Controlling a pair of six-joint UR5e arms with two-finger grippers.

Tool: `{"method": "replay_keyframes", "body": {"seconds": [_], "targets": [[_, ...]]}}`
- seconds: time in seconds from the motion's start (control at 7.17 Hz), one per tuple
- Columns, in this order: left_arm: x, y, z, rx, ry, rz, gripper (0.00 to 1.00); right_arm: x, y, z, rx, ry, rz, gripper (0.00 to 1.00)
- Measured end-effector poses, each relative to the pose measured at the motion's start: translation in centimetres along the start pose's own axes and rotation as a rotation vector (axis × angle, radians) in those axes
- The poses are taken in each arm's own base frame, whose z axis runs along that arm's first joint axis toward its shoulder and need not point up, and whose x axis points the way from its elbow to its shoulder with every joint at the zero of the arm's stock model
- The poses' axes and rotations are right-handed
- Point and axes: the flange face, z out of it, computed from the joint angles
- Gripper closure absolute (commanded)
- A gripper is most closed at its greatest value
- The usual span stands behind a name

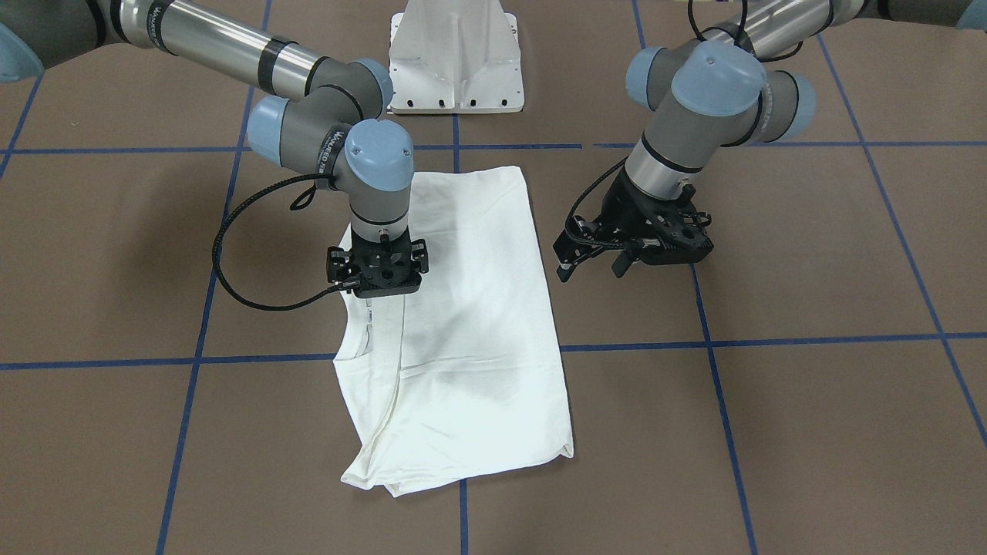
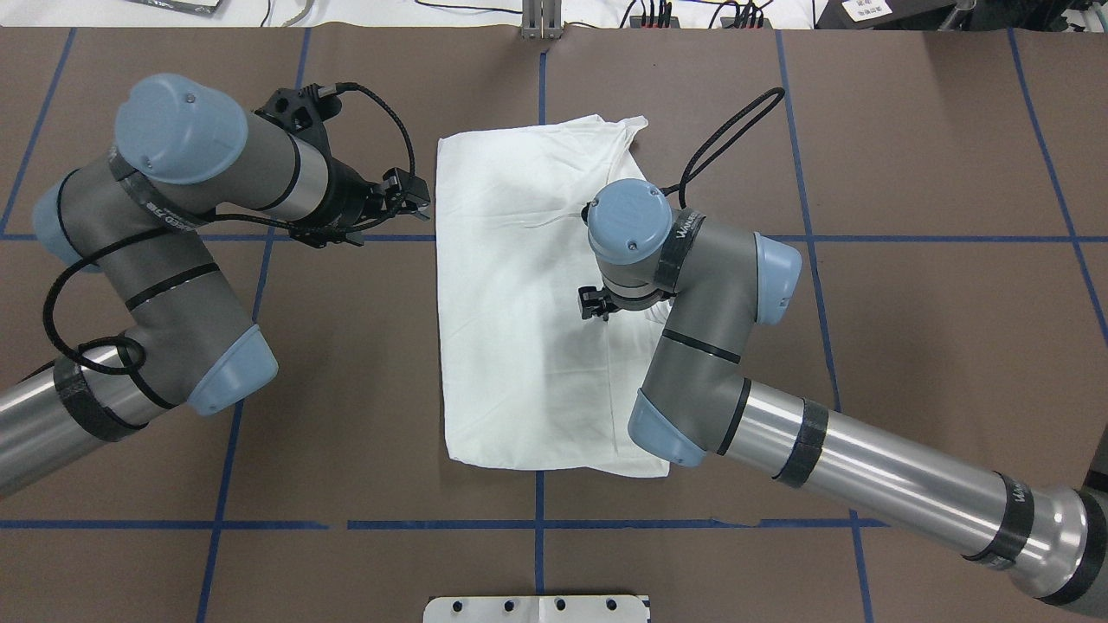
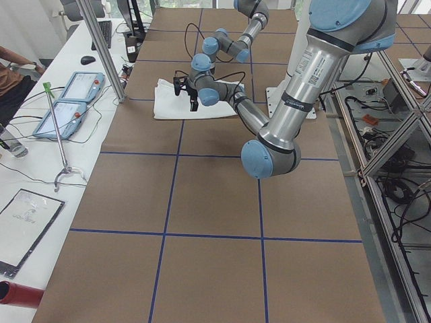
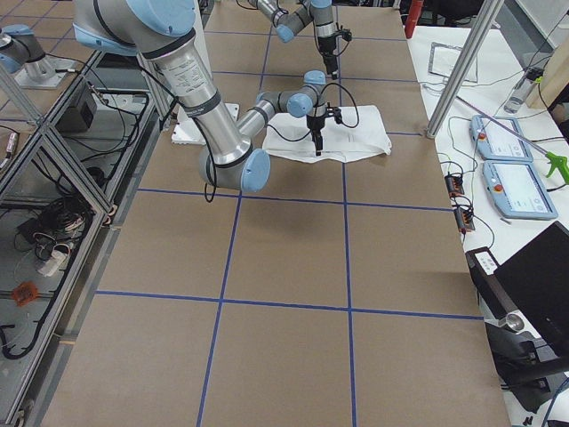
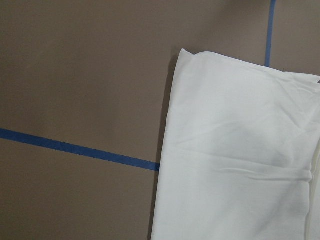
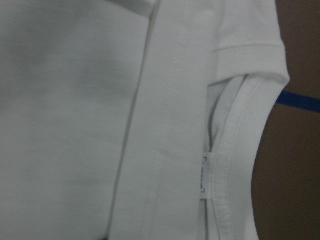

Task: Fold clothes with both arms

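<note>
Nearest the robot stands the white pedestal base [image 2: 537, 608]. Beyond it the white shirt [image 2: 511, 346] lies flat on the brown surface [image 2: 346, 415], folded into a long strip across the blue tape lines [image 2: 260, 524]. The right arm [image 2: 701, 363] reaches over the strip's right side. The right gripper [image 1: 376, 271] points down at the cloth beside the neck label [image 6: 206, 177], and its fingers stand open. Farther on, just off the shirt's left edge, the left gripper [image 1: 591, 270] hovers with its fingers spread, holding nothing. A black cable loop [image 2: 744, 111] arcs beyond the right wrist.
</note>
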Motion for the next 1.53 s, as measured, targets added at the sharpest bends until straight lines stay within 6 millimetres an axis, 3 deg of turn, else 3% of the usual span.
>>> {"method": "replay_keyframes", "body": {"seconds": [0.42,0.84,1.12,1.26,1.53], "targets": [[0.5,1.0,0.5,-0.014,0.003,-0.012,0.00,3.3,-1.2,-0.6,-0.014,0.035,-0.029,0.00],[1.2,2.1,0.9,-0.027,0.008,-0.025,0.00,6.8,-1.0,0.2,-0.023,0.059,-0.050,0.00],[1.6,2.7,1.1,-0.034,0.012,-0.027,0.00,10.6,-2.1,0.5,-0.023,0.081,-0.091,0.00],[1.7,2.9,1.1,-0.036,0.014,-0.028,0.00,12.2,-2.5,0.2,-0.019,0.080,-0.109,0.00],[1.9,3.0,0.8,-0.033,0.019,-0.029,0.00,12.5,-2.5,-2.6,-0.016,0.001,-0.117,0.00]]}}
